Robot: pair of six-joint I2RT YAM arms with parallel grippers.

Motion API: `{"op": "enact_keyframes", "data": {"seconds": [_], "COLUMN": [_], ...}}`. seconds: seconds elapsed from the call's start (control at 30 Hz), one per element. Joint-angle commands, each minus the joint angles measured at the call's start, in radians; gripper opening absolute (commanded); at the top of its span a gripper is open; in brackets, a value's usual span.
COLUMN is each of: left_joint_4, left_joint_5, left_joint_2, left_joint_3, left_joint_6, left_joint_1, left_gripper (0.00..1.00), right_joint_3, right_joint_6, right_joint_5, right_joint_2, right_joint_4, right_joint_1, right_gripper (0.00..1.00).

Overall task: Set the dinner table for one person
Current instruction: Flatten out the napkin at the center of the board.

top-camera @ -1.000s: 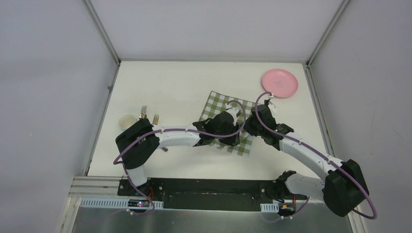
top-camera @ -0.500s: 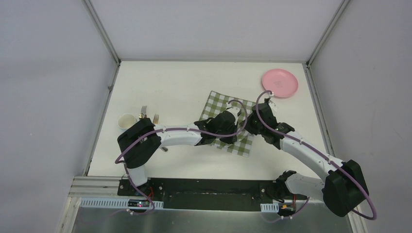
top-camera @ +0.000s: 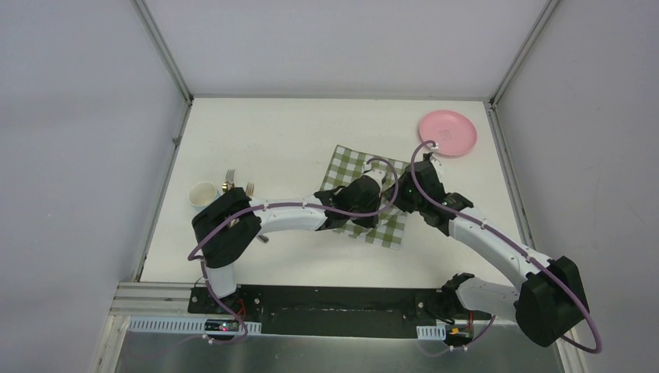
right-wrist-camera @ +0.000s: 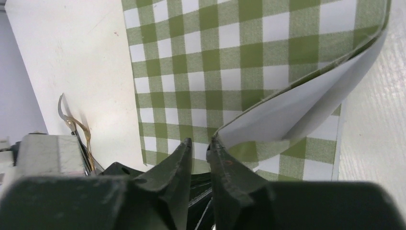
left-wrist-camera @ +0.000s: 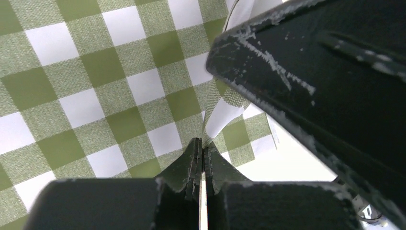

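The green-and-white checked cloth (top-camera: 359, 172) lies on the white dinner table (top-camera: 272, 132), near its middle. My left gripper (top-camera: 373, 213) is shut on a pinched-up fold of the cloth (left-wrist-camera: 119, 86) near its right edge, with the jaws (left-wrist-camera: 201, 145) pressed together. My right gripper (top-camera: 397, 203) hovers just beside it. Its jaws (right-wrist-camera: 199, 142) stand slightly apart. The cloth's lifted corner (right-wrist-camera: 306, 103) curls up, white underside showing, and its edge rests on the right fingertip (right-wrist-camera: 218, 146).
A pink plate (top-camera: 448, 133) sits at the far right corner. A white cup (top-camera: 203, 193) and two forks (top-camera: 231, 179) lie at the left, the forks also in the right wrist view (right-wrist-camera: 72, 125). The right arm (left-wrist-camera: 325, 72) crowds the left wrist view.
My right gripper has risen a little over the cloth's right edge. My left gripper has closed on the cloth fold.
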Motion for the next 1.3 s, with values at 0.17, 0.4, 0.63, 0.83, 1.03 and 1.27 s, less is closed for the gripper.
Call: {"op": "enact_keyframes", "data": {"seconds": [0.17, 0.4, 0.63, 0.83, 1.03, 1.27], "left_joint_4": [-0.058, -0.064, -0.079, -0.076, -0.072, -0.053], "left_joint_5": [-0.063, -0.097, -0.13, -0.128, -0.115, -0.108], "left_joint_2": [-0.066, -0.117, -0.146, -0.144, -0.155, -0.176], "left_joint_3": [0.045, 0.021, 0.016, 0.014, 0.01, -0.022], "left_joint_6": [0.037, 0.037, 0.047, 0.041, 0.034, 0.016], "left_joint_1": [-0.01, -0.009, -0.01, -0.01, -0.011, -0.013], "left_gripper": [0.0, 0.0, 0.0, 0.0, 0.0, 0.0], "right_joint_3": [0.102, 0.032, -0.043, -0.104, -0.123, -0.098], "right_joint_6": [-0.077, -0.059, -0.017, 0.021, 0.043, 0.036], "right_joint_5": [-0.05, -0.04, -0.025, -0.041, -0.04, -0.026], "right_joint_2": [0.034, -0.038, -0.078, -0.071, -0.035, 0.02], "right_joint_4": [-0.019, -0.056, -0.08, -0.043, 0.014, 0.058], "right_joint_1": [-0.05, -0.163, -0.213, -0.22, -0.23, -0.264], "right_gripper": [0.47, 0.52, 0.53, 0.57, 0.59, 0.62]}}
